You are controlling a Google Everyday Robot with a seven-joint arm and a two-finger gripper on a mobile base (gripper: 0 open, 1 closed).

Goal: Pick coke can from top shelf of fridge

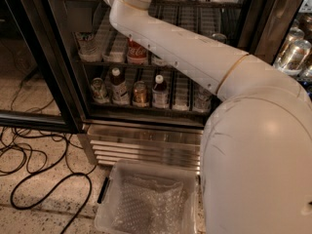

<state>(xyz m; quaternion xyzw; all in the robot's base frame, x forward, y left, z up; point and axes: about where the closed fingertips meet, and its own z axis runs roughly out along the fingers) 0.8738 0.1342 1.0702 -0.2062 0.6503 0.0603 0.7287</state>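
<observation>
1. Presently, arm [185, 48]: white, reaches from lower rt up into fridge [146, 143]; wrist at top edge of view.
2. Pincer: beyond wrist, cut off by top edge. Spread or pressed together: cannot tell.
3. Coke can: not identifiable w/ certainty. Only lower parts of items on top shelf [204, 4] show.
4. Middle rack: red can w/ white script [137, 51]; clear cup [87, 45] further left on same rack.
5. Lower rack: brown-gold can [140, 93] btwn left bottle [116, 84] and right bottle [159, 89], all upright.
6. Floor: clear plastic bin [114, 179] holding bubble wrap [151, 204], just before fridge's slatted base; black cables [29, 155] at left.
</observation>
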